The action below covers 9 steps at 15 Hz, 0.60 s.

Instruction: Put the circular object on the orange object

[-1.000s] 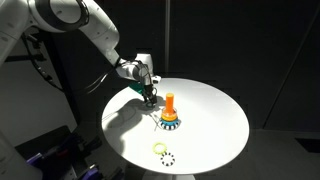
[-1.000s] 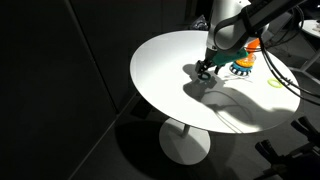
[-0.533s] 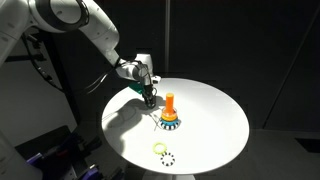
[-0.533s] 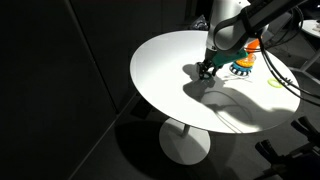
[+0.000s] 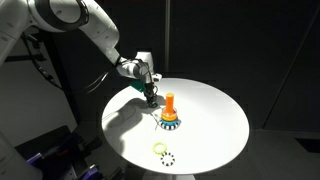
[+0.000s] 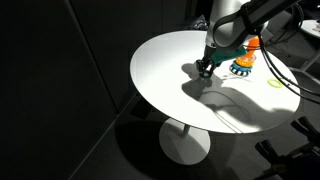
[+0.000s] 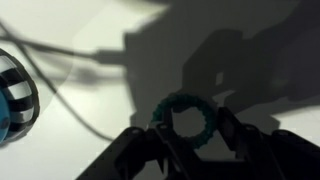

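Observation:
In the wrist view the circular object (image 7: pixel 182 122), a small dark green ring, lies flat on the white table between my dark fingers (image 7: pixel 232 135). Neither finger grips it yet. My gripper (image 7: pixel 190 138) is partly open around the ring. In both exterior views the gripper (image 5: pixel 149 97) (image 6: pixel 203 70) points down at the tabletop, and the ring is too small and shadowed to make out there. The orange object (image 5: pixel 170 103) (image 6: pixel 252 44), an upright peg on a ringed base (image 5: pixel 171 123), stands a short way beside the gripper. An edge of that base (image 7: pixel 12 92) shows at the wrist view's left.
A yellow-green ring (image 5: pixel 160 148) and a black-and-white dashed ring (image 5: pixel 167 157) lie near the round white table's (image 5: pixel 220 120) front edge. The table (image 6: pixel 170 60) stands on one pedestal with dark surroundings. The arm's shadow falls across the tabletop.
The fingers have closed in from wide apart to about half open. The arm has hardly shifted.

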Each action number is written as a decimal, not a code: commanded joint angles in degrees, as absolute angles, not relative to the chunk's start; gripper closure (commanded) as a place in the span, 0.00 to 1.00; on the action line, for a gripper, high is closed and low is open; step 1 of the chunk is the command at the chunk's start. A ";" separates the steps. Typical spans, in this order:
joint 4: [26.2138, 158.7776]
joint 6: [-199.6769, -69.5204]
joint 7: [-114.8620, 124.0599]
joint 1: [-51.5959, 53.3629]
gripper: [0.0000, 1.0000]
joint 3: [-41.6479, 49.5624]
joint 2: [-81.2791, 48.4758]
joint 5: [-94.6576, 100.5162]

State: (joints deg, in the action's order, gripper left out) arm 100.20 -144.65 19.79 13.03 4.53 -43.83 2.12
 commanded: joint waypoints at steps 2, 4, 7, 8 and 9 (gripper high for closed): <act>97.68 -142.95 21.78 12.83 0.88 5.11 -43.03 1.95; 96.79 -142.70 22.16 12.60 0.97 5.25 -42.79 1.75; 96.05 -142.90 22.49 12.37 0.70 5.34 -42.64 1.74; 95.90 -142.95 22.52 12.33 0.62 5.38 -42.64 1.75; 95.77 -142.94 22.54 12.29 0.55 5.38 -42.72 1.75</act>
